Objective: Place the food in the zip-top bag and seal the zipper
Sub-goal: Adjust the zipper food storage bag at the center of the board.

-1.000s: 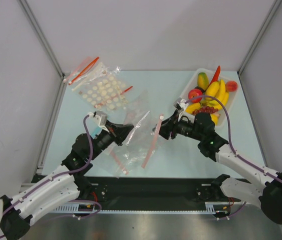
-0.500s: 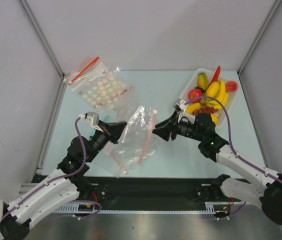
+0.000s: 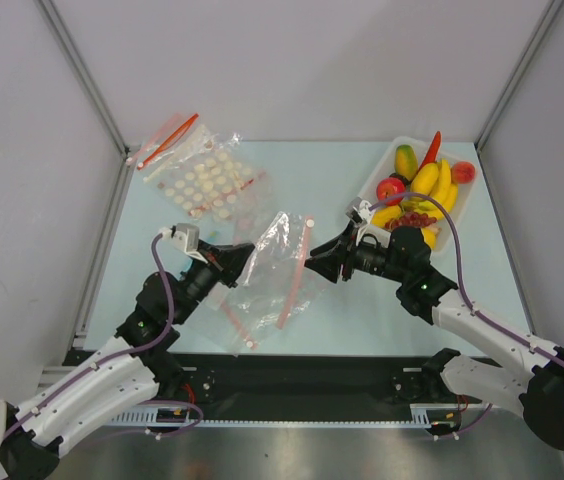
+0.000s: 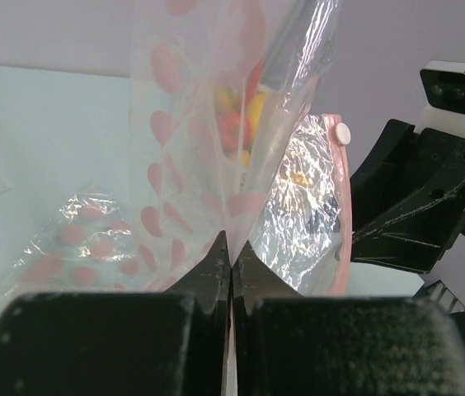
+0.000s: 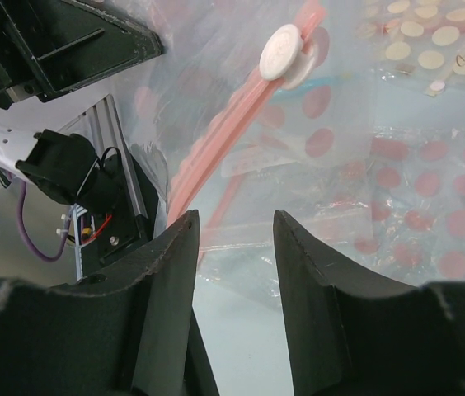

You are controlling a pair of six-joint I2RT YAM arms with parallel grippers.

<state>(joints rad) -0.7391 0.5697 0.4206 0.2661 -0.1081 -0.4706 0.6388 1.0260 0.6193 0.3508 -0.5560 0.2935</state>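
Observation:
The zip-top bag [image 3: 274,262] is lifted off the table between the arms, its pink zipper [image 3: 297,270] running down its right side. My left gripper [image 3: 249,250] is shut on the bag's left edge. In the left wrist view the jaws [image 4: 231,252] pinch thin film. The crinkly bag [image 4: 302,198] rises to the right, and a pink-dotted film also lies at the jaws. My right gripper [image 3: 312,262] is open and empty beside the zipper [image 5: 216,140], which has a white slider [image 5: 284,51]. The food is bananas [image 3: 427,180], an apple [image 3: 390,190], a chili [image 3: 432,148] and grapes [image 3: 417,218].
The food fills a white tray [image 3: 459,222] at the back right, just behind my right arm. A white-dotted bag [image 3: 207,180] with a red strip [image 3: 170,140] lies at the back left. A flat pink-dotted bag [image 3: 230,312] lies under the lifted bag.
My left gripper pulled back to the left with the bag's edge. The bag rose and spread, and its zipper swung left. Nothing has moved in the last half second.

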